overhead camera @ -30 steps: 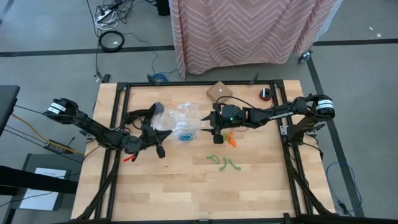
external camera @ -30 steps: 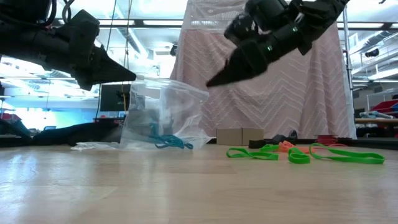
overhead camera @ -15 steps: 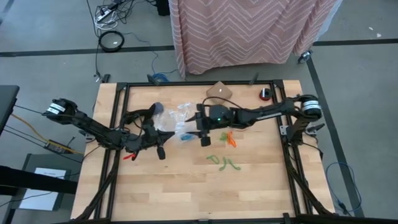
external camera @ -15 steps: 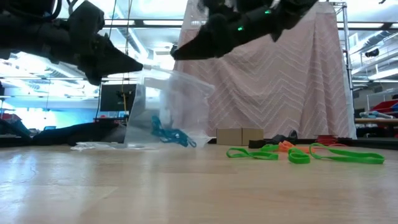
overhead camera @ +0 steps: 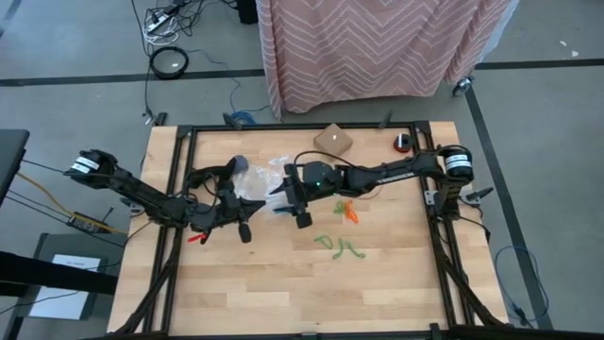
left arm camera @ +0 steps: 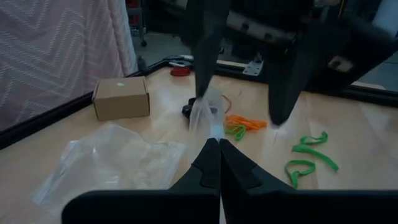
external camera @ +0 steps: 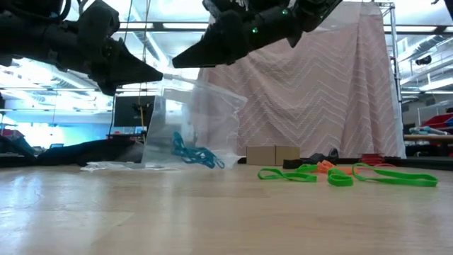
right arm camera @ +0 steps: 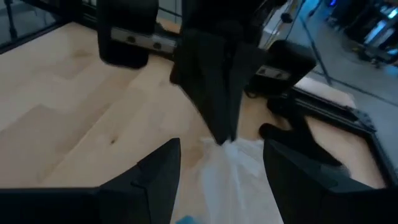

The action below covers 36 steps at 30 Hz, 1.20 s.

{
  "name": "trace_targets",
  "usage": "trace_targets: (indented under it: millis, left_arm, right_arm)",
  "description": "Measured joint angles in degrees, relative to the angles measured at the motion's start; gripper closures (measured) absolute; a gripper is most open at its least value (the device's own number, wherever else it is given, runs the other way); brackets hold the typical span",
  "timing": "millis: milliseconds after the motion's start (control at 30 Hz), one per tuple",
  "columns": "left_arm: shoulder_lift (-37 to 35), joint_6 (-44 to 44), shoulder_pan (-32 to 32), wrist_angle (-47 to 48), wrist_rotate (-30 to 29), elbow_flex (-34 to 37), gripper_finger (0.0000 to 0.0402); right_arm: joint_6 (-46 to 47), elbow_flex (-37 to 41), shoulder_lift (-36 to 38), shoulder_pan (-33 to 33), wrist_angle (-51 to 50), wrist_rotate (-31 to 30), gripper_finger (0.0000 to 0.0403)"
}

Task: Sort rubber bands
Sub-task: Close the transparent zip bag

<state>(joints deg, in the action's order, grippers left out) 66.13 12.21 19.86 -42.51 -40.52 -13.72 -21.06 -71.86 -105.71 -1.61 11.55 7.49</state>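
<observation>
Rubber bands, assorted: thin, floppy, near weightless
Left gripper (external camera: 157, 72) pinched tight on clear plastic zip bag (external camera: 191, 124) holding blue rubber bands (external camera: 195, 154); right gripper (external camera: 180, 62) spread wide, empty, above the bag; green rubber bands (overhead camera: 340, 247) and orange rubber bands (overhead camera: 349, 212) lie loose on wooden table (overhead camera: 283, 283), best pinched by one strand

Green rubber bands (overhead camera: 340, 247) are lying at five o'clock on the pale wooden table (overhead camera: 283, 283), orange rubber bands (overhead camera: 348, 210) toward three. Blue rubber bands (external camera: 195, 154) are showing through the clear zip bag (external camera: 191, 124). A pink chevron-patterned cloth (overhead camera: 377, 42) is hanging at twelve, near a tan cardboard box (overhead camera: 332, 140).
</observation>
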Motion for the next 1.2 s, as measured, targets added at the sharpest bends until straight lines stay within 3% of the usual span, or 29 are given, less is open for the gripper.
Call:
trace_targets:
  millis: [967,1200]
  left_arm:
    - [0.31,-1.5,0.0,-4.42,1.86,-0.07,0.0401]
    - [1.87,-5.26,0.0,-4.27,3.68,-2.98,0.0401]
  right_arm:
    - [1.02,0.05,-1.12,-0.72,4.21,1.26,0.0217]
    - [1.01,0.05,-1.12,-0.72,4.29,1.4,0.023]
